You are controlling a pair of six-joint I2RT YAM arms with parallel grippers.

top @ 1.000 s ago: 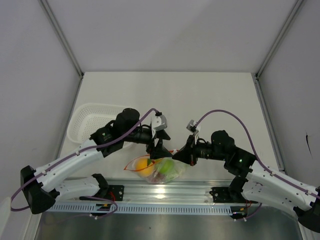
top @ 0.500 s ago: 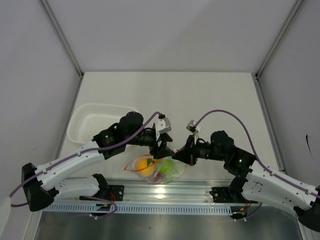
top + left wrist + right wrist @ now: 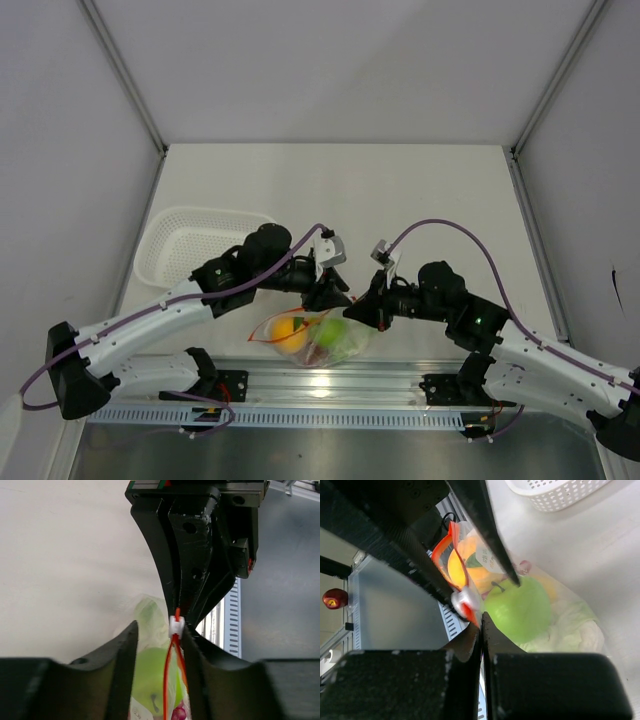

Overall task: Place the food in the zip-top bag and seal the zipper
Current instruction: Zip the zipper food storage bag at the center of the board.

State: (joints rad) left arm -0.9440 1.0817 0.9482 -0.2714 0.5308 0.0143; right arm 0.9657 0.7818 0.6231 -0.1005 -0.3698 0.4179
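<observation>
- A white basket (image 3: 185, 235) sits at the far left.
- The left claw (image 3: 159, 632) is half open, with one finger on each side of the red zipper (image 3: 172, 665).
- The clear bag (image 3: 358, 348) lies near the middle, with the orange (image 3: 457, 567) and green apple (image 3: 520, 607) inside.
- The right claw (image 3: 481, 622) is shut tight on the zipper's end.

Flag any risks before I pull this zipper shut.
The left gripper straddles the white slider off-centre with jaws apart; its grip might slip off.
The right gripper pinches the zipper only at its end beside the slider; a hard pull could free it.
The green apple sits close under the open mouth and may jam the zipper.
</observation>
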